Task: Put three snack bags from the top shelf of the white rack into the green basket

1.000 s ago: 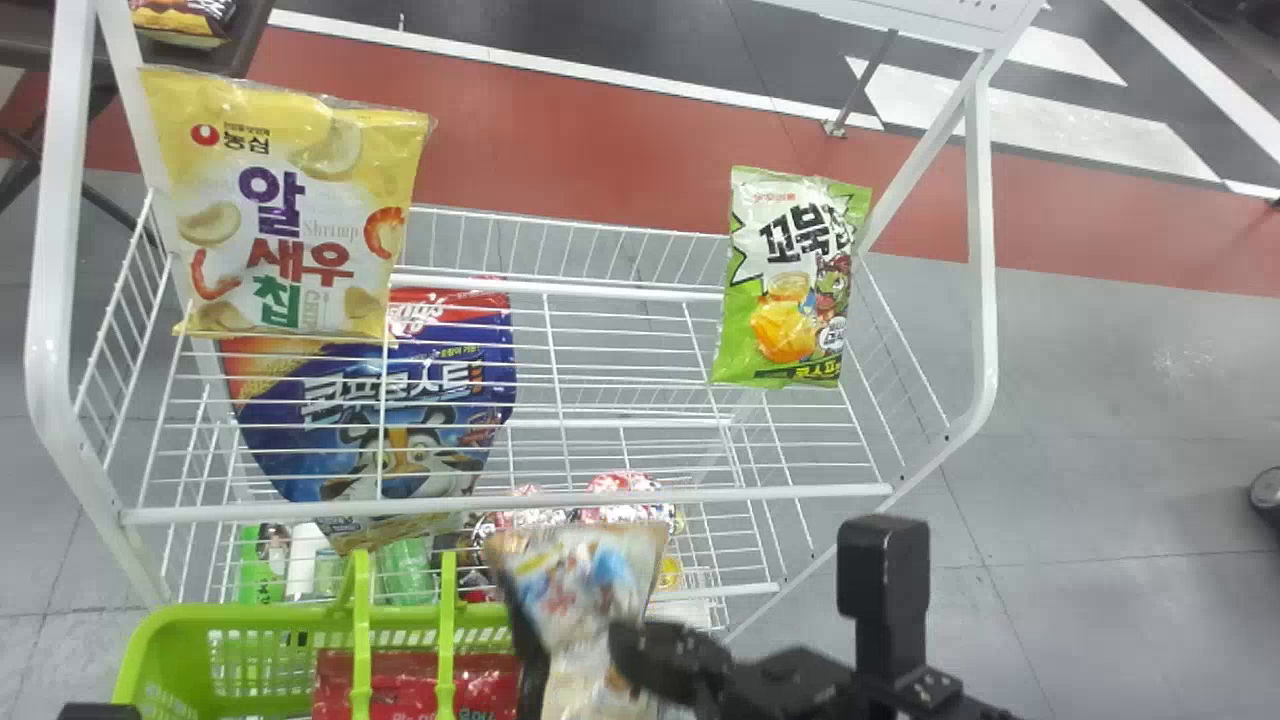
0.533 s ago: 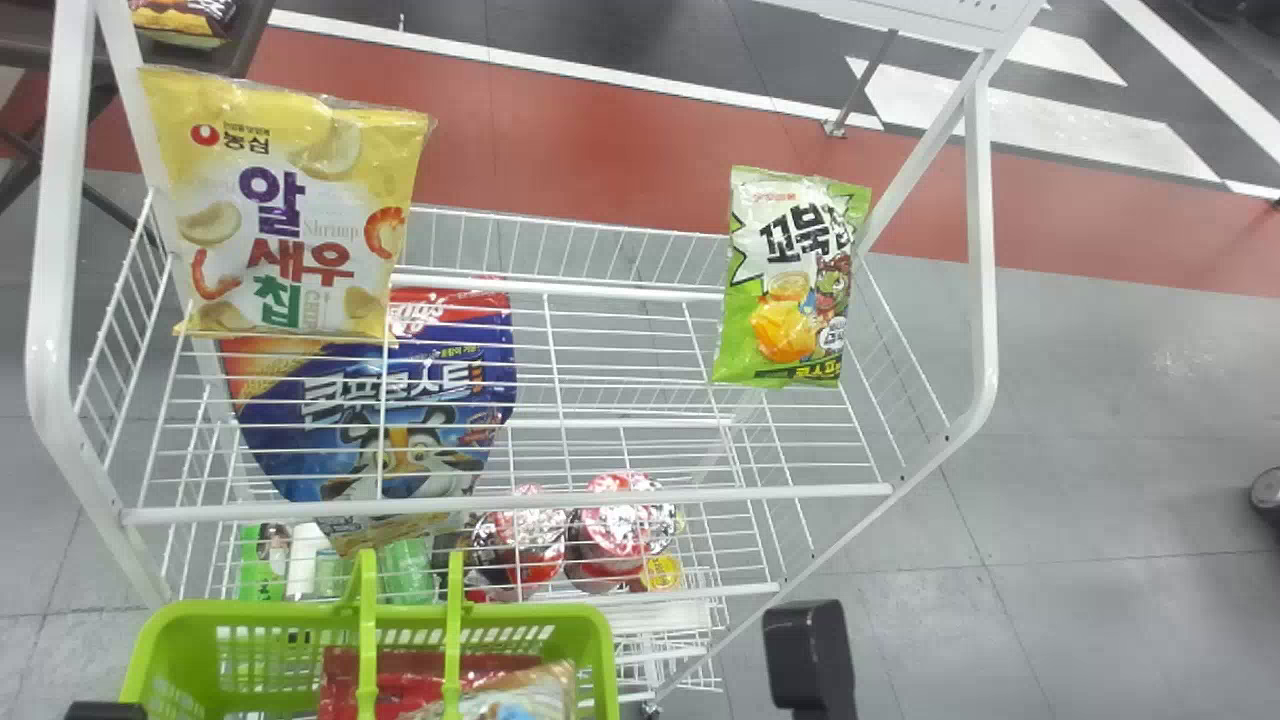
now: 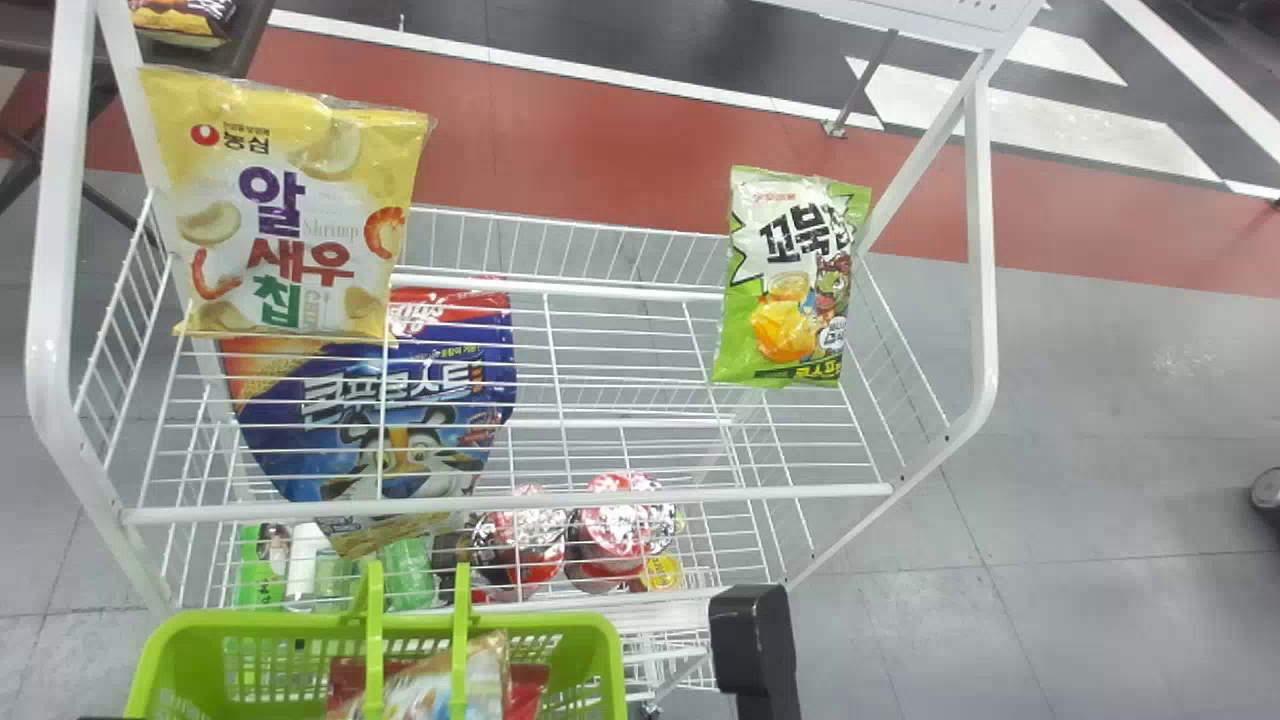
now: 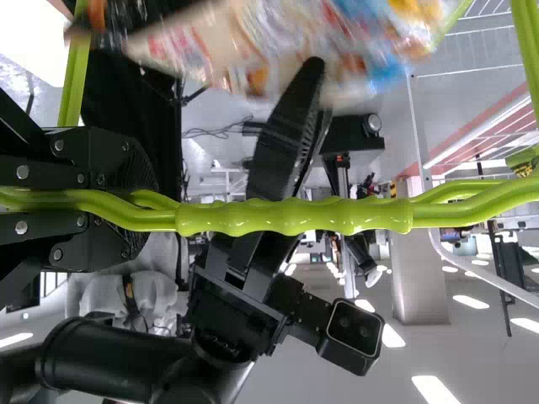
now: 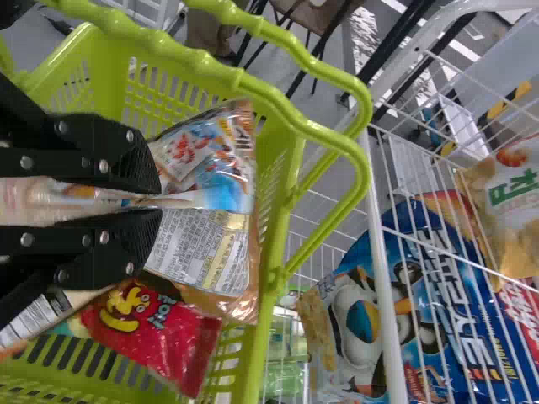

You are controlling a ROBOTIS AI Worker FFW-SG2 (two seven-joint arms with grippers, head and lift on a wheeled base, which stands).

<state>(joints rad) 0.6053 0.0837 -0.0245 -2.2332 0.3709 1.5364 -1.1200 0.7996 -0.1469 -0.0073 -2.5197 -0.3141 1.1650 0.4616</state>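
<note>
The white rack [image 3: 50,300] is placed beyond the green basket [image 3: 240,626], whose handle [image 4: 295,216] is clasped by the left claw [image 4: 150,210]. Past the basket, a blue bag with cartoon art [image 3: 290,450] is seen beneath the rack's top shelf. On that shelf, a yellow shrimp snack bag [image 3: 300,200] is set beyond the basket's left part, and a green-and-white snack bag [image 3: 790,275] beyond its right. At the basket's opening, a beige-and-blue bag [image 5: 202,252] is being released by the right claw [image 5: 153,202], with a red bag [image 5: 160,332] inside the basket.
</note>
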